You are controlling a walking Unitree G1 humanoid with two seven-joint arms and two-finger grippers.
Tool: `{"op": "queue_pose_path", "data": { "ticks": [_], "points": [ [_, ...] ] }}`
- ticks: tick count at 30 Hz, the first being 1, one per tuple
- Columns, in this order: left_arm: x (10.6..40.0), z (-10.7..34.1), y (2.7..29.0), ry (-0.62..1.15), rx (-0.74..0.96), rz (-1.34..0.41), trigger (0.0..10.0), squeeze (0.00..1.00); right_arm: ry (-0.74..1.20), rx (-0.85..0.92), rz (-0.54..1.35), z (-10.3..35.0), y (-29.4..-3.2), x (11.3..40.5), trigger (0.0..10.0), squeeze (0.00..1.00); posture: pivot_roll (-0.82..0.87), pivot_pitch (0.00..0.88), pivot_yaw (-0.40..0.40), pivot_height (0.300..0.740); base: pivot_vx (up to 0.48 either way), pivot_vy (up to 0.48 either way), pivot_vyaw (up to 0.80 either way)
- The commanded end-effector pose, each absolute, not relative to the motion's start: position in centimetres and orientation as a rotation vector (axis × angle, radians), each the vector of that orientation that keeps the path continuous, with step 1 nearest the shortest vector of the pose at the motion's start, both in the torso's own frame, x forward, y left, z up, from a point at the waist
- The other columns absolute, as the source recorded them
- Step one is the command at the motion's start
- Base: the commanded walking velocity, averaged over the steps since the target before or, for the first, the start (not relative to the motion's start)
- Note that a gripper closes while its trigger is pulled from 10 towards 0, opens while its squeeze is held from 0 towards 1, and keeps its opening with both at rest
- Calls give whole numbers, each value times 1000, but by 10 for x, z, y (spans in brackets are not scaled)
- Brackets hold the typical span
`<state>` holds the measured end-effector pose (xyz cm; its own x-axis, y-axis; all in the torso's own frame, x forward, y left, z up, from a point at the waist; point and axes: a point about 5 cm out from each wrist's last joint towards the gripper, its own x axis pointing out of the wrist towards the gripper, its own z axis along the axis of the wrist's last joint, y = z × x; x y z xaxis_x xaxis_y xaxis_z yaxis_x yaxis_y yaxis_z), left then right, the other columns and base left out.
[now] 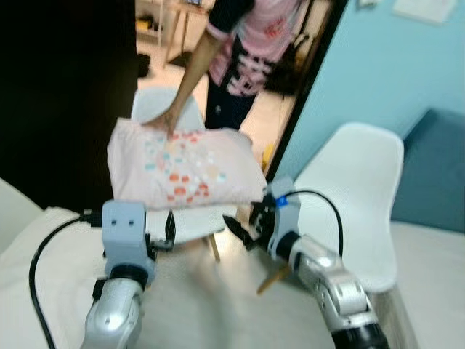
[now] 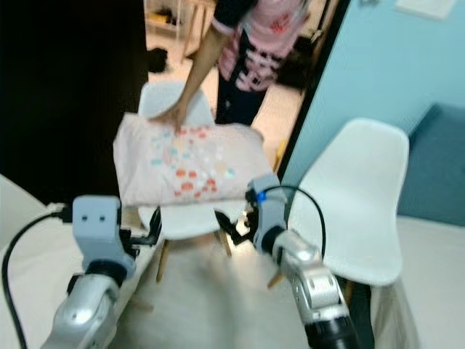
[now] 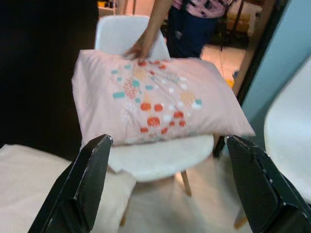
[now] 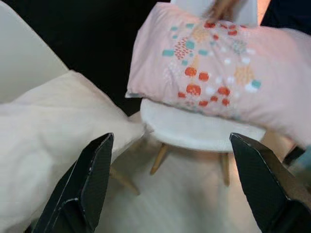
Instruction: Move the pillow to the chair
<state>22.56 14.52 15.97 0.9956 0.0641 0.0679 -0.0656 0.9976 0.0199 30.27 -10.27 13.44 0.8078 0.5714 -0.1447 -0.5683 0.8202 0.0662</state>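
A pink pillow [image 1: 182, 167] with red, orange and teal spots lies on the seat of a white chair [image 3: 160, 156], overhanging it on both sides. A person's hand [image 1: 171, 120] rests on the pillow's far edge. My left gripper [image 1: 161, 234] is open just below the pillow's near left corner and holds nothing. To the right, my right gripper [image 1: 245, 231] is also open and holds nothing, close under the near right corner. In both wrist views the pillow [image 4: 218, 73] sits beyond the spread fingers [image 3: 92, 170], apart from them.
The person [image 1: 243, 51] stands behind the chair in a doorway. A second white chair [image 1: 356, 196] stands at the right against a light blue wall [image 1: 378, 65], with a dark blue headboard [image 1: 436, 167] beyond. Cream bedding [image 4: 53, 126] lies at my left.
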Motion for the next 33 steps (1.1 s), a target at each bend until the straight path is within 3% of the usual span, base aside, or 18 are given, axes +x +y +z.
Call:
{"op": "queue_pose_path", "data": {
  "ticks": [1,25,33],
  "points": [
    [226,160,140,-65,20,44,10000,0,179,11,587,131,-111,302,10000,0,94,0,-128,740,-360,0,-769],
    [226,160,140,-73,19,31,10000,0,190,14,579,128,-112,303,10000,0,95,0,-130,740,-347,0,-775],
    [228,163,146,-86,22,63,10000,0,187,19,574,129,-112,304,10000,0,91,0,-129,740,0,0,-773]
  ]
}}
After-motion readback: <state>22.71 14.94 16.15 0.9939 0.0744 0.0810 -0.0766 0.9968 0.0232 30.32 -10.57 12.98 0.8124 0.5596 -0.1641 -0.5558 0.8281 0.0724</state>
